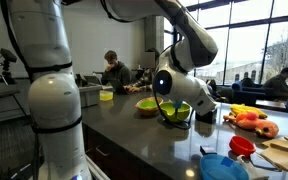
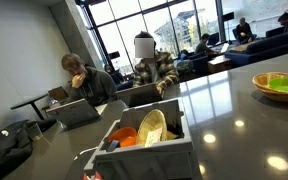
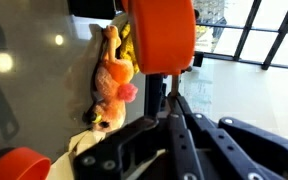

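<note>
In the wrist view my gripper [image 3: 172, 100] has its fingers closed on the edge of an orange bowl. The bowl is held at the fingertips. An orange and yellow plush toy [image 3: 112, 80] lies on the dark counter to the left of it. In an exterior view the gripper [image 1: 174, 108] hangs low over the counter at a green bowl [image 1: 180, 112]; what it holds is hidden there.
A second green bowl [image 1: 148, 104], plush toys [image 1: 250, 120], a red cup [image 1: 242, 145] and a blue bowl [image 1: 224, 166] stand on the counter. A grey caddy [image 2: 144, 152] holds utensils, and a green bowl [image 2: 279, 84] sits to the right of it. People sit at tables behind.
</note>
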`<state>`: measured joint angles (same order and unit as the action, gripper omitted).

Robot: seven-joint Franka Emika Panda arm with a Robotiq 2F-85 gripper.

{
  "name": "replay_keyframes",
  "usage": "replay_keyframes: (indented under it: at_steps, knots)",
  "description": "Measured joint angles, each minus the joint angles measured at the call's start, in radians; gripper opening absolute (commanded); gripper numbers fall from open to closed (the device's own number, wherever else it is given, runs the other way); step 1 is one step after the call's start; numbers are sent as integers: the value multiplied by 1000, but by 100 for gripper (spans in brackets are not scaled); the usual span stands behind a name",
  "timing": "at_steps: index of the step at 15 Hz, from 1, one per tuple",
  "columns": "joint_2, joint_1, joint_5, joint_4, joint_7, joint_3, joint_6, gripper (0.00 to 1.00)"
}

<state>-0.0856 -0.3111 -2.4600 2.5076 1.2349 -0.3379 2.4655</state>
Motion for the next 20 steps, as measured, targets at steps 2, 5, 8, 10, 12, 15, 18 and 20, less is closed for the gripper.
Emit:
replay_keyframes:
  at_steps: [2,5,8,10,12,15,18,20]
  knots:
    - [-8,-5,0,8,3,2,-24,1]
    - [-23,-14,0,24,19,2,-88,1]
    - [-38,-22,0,41,35,2,-146,1]
    - [-45,-26,0,51,39,2,-184,1]
    - [-50,-27,0,62,38,2,-225,1]
    - [-51,-27,0,78,38,7,-281,1]
    - [-51,-26,2,88,38,18,-313,1]
    - [-50,-26,5,91,37,29,-319,1]
